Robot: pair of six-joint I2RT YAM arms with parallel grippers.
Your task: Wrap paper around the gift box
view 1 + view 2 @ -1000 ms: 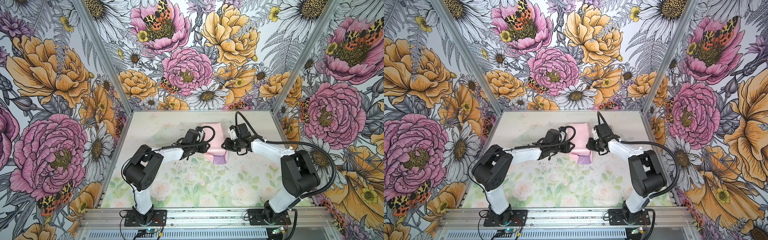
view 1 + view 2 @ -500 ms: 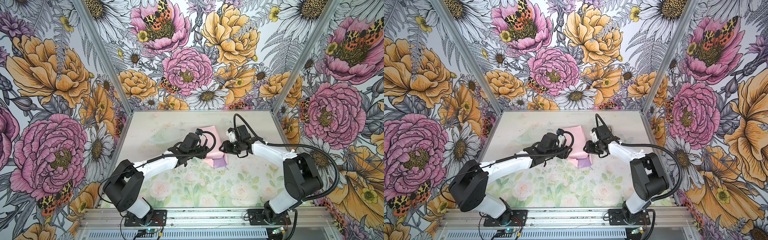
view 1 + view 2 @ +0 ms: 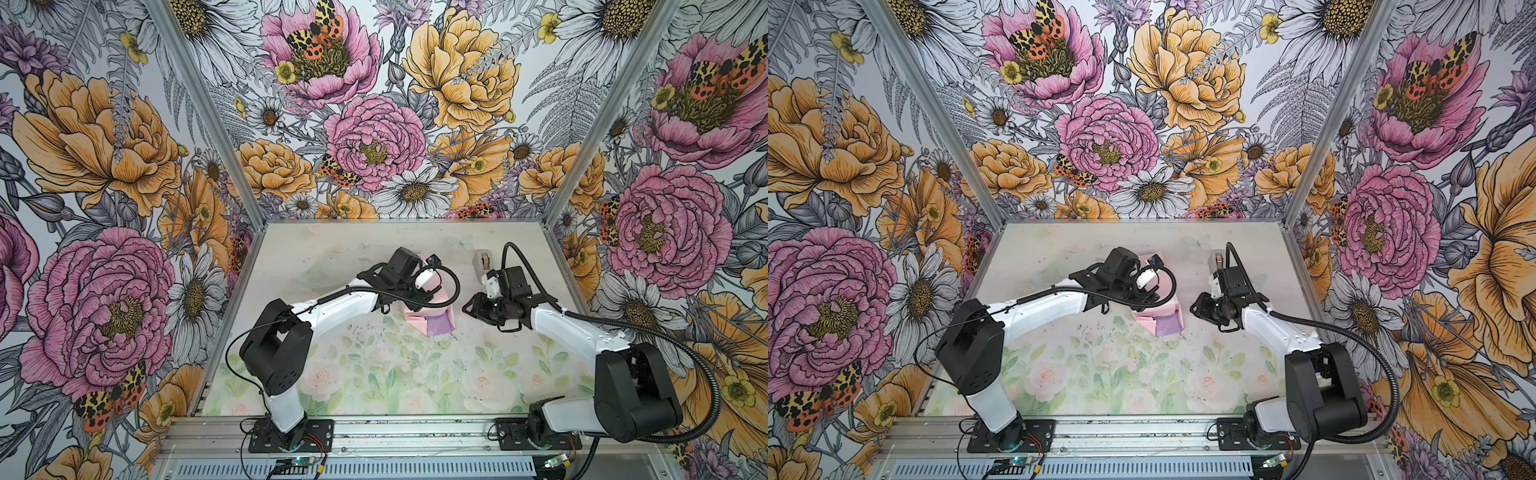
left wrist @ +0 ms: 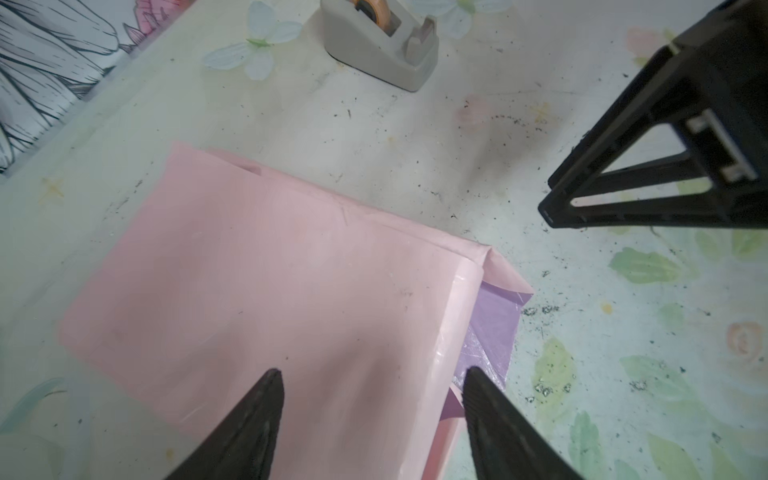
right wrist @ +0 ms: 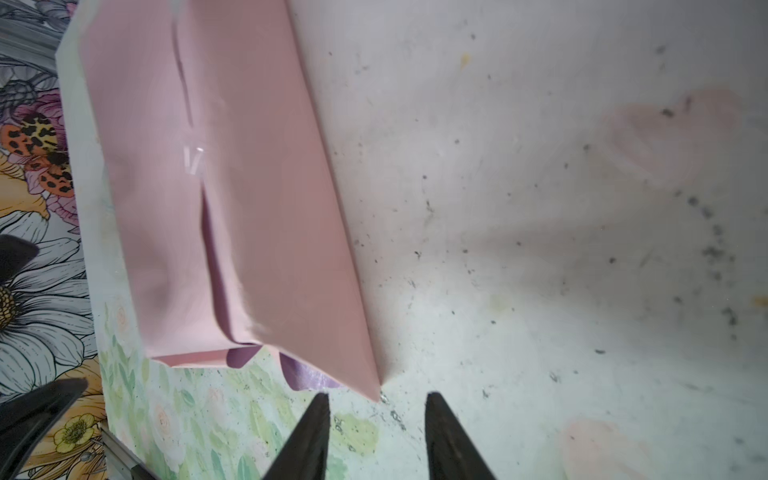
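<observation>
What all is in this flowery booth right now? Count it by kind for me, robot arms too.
Arms: 2, left arm and right arm
Paper: 1, folded, pink with some lilac showing
Tape dispenser: 1
Box: 0 in view
Total: 4

White arm links (image 3: 336, 307), black joint housings (image 3: 276, 353), black ribbed cables (image 3: 458, 286), black base plates (image 3: 291, 434).

Bright, even light throughout. Soft shadows on the table (image 5: 540, 249); small glare on the paper (image 5: 224, 187). Wrist-view edges blurred.
</observation>
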